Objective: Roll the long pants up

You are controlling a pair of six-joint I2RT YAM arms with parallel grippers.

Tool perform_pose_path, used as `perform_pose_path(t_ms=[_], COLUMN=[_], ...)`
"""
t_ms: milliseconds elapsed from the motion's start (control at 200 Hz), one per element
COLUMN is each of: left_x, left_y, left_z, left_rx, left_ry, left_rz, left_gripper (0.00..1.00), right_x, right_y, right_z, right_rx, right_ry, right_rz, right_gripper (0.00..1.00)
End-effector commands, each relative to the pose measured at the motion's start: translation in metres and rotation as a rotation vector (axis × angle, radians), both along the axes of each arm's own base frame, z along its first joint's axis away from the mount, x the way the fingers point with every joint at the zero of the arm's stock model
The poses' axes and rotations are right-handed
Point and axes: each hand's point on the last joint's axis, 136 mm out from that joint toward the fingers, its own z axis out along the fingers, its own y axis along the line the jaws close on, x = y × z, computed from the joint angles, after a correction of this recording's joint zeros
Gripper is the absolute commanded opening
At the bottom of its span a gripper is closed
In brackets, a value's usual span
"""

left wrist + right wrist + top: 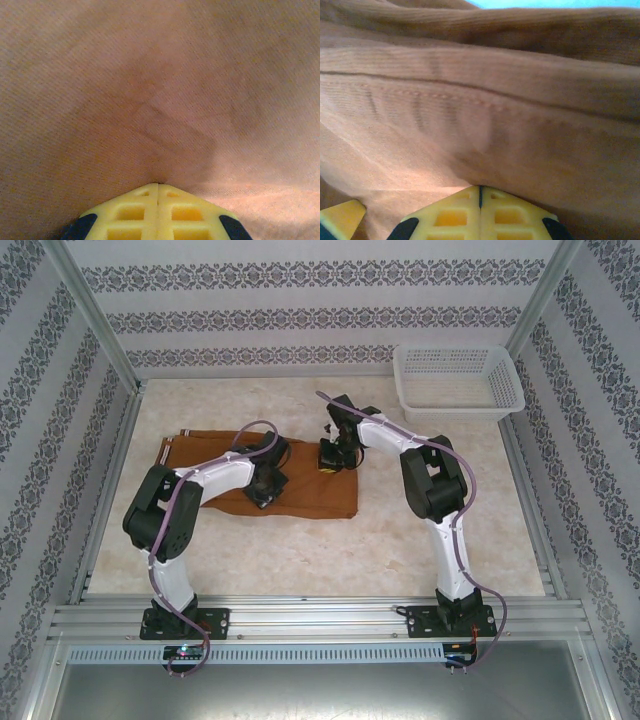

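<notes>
1. Garment: the long pants point(312, 496) lie flat on the table point(300, 565), left of centre. Their long axis runs left to right. A pale edge shows at the left end; the right end stops about mid-table.
2. Left gripper point(266, 488): set down on the middle of the cloth, towards its near edge. In the left wrist view the yellow fingers point(134, 214) are pressed together, and creases in the cloth run in to the tips. I judge a small pinch of the pants is held.
3. Right gripper point(334, 454): at the right part of the cloth, in from its far edge. In the right wrist view its fingers point(454, 216) are also pressed together, with a seamed fold bulging directly over the tips. I judge it is likewise pinching the pants.
4. Governing relation: both grippers sit on the right half of the garment, so the greater length extends to the left of them. The right arm is nearer the free right end. Any roll should therefore travel leftward along the long axis.
5. Risk: the two grips are staggered near and far, so the roll may skew.
6. Other item: a white basket point(460, 402) stands at the far right, well apart from the cloth.
</notes>
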Motion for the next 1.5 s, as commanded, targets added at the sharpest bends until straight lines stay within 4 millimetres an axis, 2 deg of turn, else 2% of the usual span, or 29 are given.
perform_pose_path(t_ms=[0,115,280,525,699,794,969,1064,1154,1189,1229,1239,1254,1269,1289,1309,1344,1384,1419,1464,1494], left_x=[-0.047,-0.032,0.024,0.104,0.142,0.147,0.139,0.132,0.127,0.126,0.127,0.128,0.128,0.129,0.13,0.132,0.136,0.141,0.147,0.156,0.163], left_y=[0.036,0.033,0.022,0.0,-0.014,-0.019,-0.016,-0.007,0.004,0.007,0.011,0.012,0.013,0.013,0.014,0.014,0.015,0.015,0.015,0.014,0.011], left_z=[-0.029,-0.031,-0.02,-0.008,-0.007,-0.006,0.011,0.036,0.071,0.088,0.107,0.113,0.119,0.128,0.137,0.144,0.157,0.167,0.171,0.171,0.167], left_rx=[0.155,0.17,0.228,0.258,0.264,0.253,0.243,0.24,0.235,0.234,0.242,0.242,0.246,0.248,0.252,0.257,0.262,0.269,0.277,0.27,0.252], left_ry=[0.159,0.131,0.082,-0.002,-0.041,-0.041,-0.052,-0.07,-0.107,-0.138,-0.179,-0.194,-0.209,-0.232,-0.259,-0.28,-0.32,-0.353,-0.374,-0.39,-0.395], left_rz=[0.081,0.056,-0.079,-0.209,-0.284,-0.302,-0.319,-0.327,-0.324,-0.325,-0.327,-0.327,-0.329,-0.331,-0.335,-0.336,-0.34,-0.344,-0.344,-0.345,-0.343], left_gripper=[0.0,0.0,0.0,0.0,0.0,0.0,0.0,0.0,0.0,0.07,0.25,0.33,0.58,0.78,0.92,0.97,0.99,0.98,0.87,0.44,0.1], right_x=[-0.004,-0.02,-0.062,-0.128,-0.16,-0.166,-0.153,-0.145,-0.134,-0.13,-0.123,-0.122,-0.118,-0.116,-0.111,-0.107,-0.099,-0.088,-0.077,-0.06,-0.051], right_y=[-0.01,-0.011,-0.003,0.024,0.051,0.063,0.07,0.073,0.075,0.074,0.075,0.075,0.074,0.074,0.073,0.072,0.07,0.066,0.062,0.055,0.052], right_z=[-0.008,-0.018,-0.03,-0.037,-0.036,-0.033,-0.02,-0.007,0.012,0.02,0.032,0.035,0.04,0.045,0.052,0.058,0.067,0.08,0.088,0.098,0.104], right_rx=[-0.021,-0.028,-0.044,-0.067,-0.039,-0.044,-0.039,-0.033,-0.012,0.0,0.013,0.018,0.023,0.026,0.032,0.036,0.041,0.047,0.052,0.06,0.07], right_ry=[0.004,0.045,0.097,0.14,0.166,0.156,0.127,0.105,0.077,0.067,0.047,0.042,0.032,0.023,0.009,-0.003,-0.024,-0.052,-0.075,-0.108,-0.121], right_rz=[0.013,0.03,0.084,0.185,0.235,0.262,0.268,0.28,0.28,0.277,0.276,0.277,0.275,0.275,0.273,0.269,0.266,0.255,0.244,0.223,0.209], right_gripper=[0.0,0.0,0.0,0.0,0.0,0.0,0.0,0.0,0.0,0.0,0.0,0.0,0.0,0.0,0.0,0.0,0.0,0.0,0.0,0.0,0.0])
